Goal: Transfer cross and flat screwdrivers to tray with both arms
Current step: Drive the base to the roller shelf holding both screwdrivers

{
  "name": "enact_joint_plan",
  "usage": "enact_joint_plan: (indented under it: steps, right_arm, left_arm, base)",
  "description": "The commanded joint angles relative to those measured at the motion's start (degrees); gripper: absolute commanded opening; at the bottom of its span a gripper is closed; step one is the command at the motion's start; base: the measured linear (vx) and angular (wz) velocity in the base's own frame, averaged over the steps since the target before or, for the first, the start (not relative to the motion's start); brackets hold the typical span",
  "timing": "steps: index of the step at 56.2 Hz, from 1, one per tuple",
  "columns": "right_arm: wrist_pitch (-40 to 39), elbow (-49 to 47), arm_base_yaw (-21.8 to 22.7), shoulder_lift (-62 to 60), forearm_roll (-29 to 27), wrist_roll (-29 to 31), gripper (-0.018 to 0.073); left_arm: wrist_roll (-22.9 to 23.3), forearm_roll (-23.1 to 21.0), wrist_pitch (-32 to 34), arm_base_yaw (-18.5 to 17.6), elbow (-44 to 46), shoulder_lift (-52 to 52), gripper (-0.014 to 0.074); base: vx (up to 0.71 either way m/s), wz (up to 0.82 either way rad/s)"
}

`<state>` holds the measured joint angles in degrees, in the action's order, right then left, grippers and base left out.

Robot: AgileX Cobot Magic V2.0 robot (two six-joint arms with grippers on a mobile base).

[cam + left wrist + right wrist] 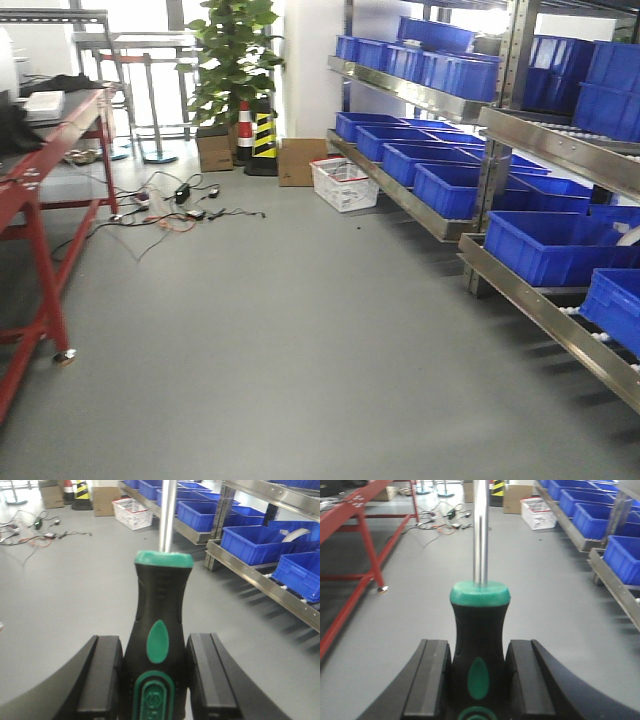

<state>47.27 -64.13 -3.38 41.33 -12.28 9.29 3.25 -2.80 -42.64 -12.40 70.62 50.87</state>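
the left end effector (155, 680) is clenched on the left screwdriver (159, 630), whose black-and-green handle sits at lower centre with its shaft running off the top edge. the right end effector (479, 680) grasps the right screwdriver (480, 625) likewise. both tips are out of frame, so i cannot tell cross from flat. a red bench (350, 510) stands at upper left.

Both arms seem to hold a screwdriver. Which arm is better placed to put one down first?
Neither, clearly. The left tool clamps the left screwdriver by its handle; the right tool clamps the right screwdriver likewise. No tray shows within reach in any view, so neither looks nearer.
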Motion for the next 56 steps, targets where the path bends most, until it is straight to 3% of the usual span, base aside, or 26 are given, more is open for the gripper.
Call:
enact_joint_plan:
  steps: [1, 38, 56]
  right_arm:
    - [-4.91, -1.66, 0.13, -0.05, -0.53, 0.34, -0.0008]
    - [-4.91, -1.66, 0.13, -0.05, -0.53, 0.34, -0.0008]
    - [-4.92, -1.66, 0.13, -0.05, -0.59, 0.34, -0.0008]
  left_arm:
    - [0.02, -0.48, 5.47, -0.25, 1.72, -0.42, -0.0003]
    - [0.02, -0.48, 5.47, -0.25, 1.72, -0.41, -0.0003]
    - [0.02, -0.48, 5.47, -0.25, 1.72, -0.41, -0.0003]
  base:
    - [0.58, -0.26]
    - [0.57, -0.3]
    - [0.53, -0.54]
